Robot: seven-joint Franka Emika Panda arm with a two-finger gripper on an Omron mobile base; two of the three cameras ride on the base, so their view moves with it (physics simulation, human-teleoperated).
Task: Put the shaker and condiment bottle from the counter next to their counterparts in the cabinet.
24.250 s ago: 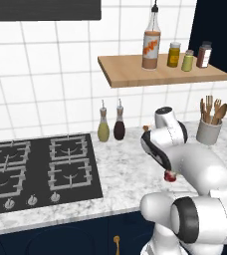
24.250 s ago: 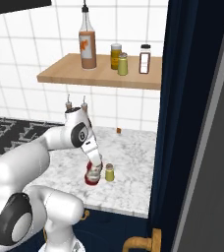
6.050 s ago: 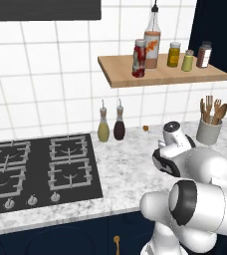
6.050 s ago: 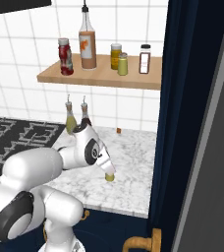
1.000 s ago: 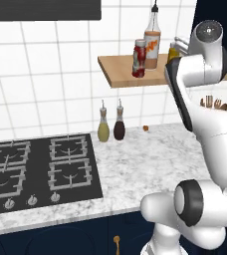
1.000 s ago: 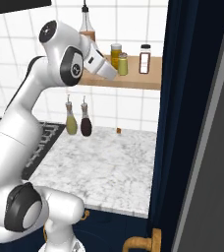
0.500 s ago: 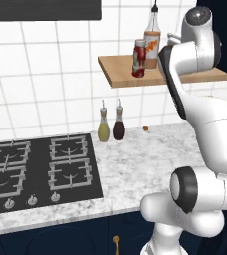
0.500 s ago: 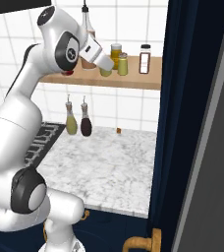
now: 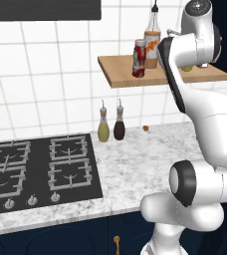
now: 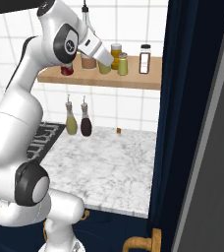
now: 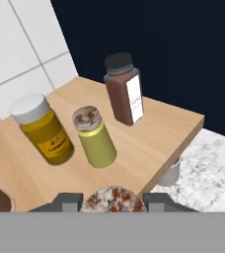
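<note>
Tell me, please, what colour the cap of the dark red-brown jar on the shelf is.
Black; the jar's cap shows best in the hand view.

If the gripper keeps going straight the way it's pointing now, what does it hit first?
Most likely the small yellow-green shaker standing on the wooden shelf, just ahead of the gripper, which is itself shut on another shaker. Depth is hard to judge; it might meet the shelf board first.

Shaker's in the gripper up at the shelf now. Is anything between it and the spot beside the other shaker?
Nothing visible blocks it. In the hand view the held shaker sits at the shelf's front edge, with bare wood between it and the shelf shaker. The amber jar and dark jar flank that shaker, so space is tight.
</note>
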